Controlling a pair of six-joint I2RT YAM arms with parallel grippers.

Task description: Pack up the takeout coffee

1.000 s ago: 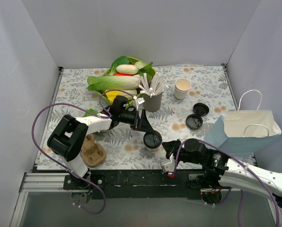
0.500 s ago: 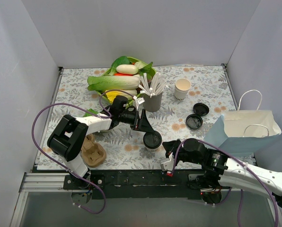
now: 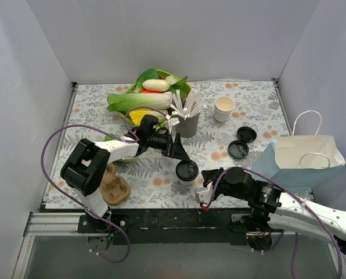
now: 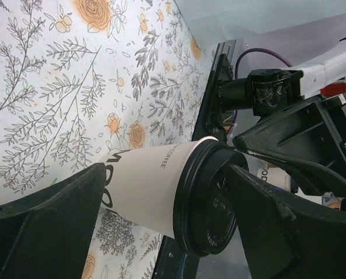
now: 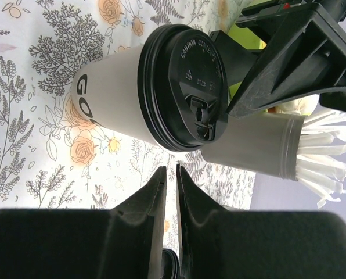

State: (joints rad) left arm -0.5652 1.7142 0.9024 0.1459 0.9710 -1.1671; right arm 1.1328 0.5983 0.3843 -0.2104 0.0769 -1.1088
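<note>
The takeout coffee (image 3: 187,171) is a cream-white paper cup with dark lettering and a black lid on it. My left gripper (image 3: 184,158) is open, a fingertip against the lid, near the table's front middle. In the left wrist view the cup (image 4: 150,186) lies sideways between my fingers (image 4: 51,226), one finger at its base and the other on its lid (image 4: 213,203). My right gripper (image 3: 203,195) is shut and empty, just right of and below the cup. In the right wrist view its tips (image 5: 171,171) point at the lidded cup (image 5: 155,87), a small gap away.
A grey metal cup of white straws (image 3: 186,122) stands behind the coffee. A second, lidless paper cup (image 3: 223,108) and two loose black lids (image 3: 241,142) lie at right. An open paper bag (image 3: 306,160) lies at the far right. A cardboard carrier (image 3: 112,186) sits front left; a vegetable bowl (image 3: 152,96) sits behind.
My left gripper has barely moved at the lidded cup. My right gripper has turned a little near the front edge.
</note>
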